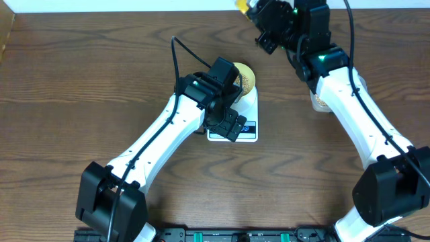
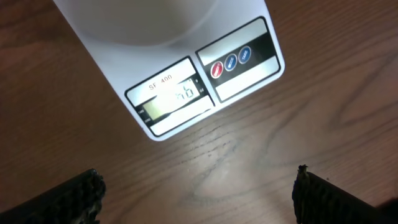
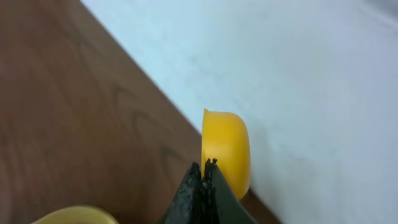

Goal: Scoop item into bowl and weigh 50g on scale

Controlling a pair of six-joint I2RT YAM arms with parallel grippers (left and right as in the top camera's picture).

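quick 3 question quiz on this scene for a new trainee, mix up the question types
1. True or false: the left gripper is shut on the scale.
2. Fill in: the bowl of beans stands on the ____.
3. What does the right gripper hold? A. the yellow scoop B. the bowl C. nothing

Key: 1. False, it is open and holds nothing. 2. Scale. 3. A.
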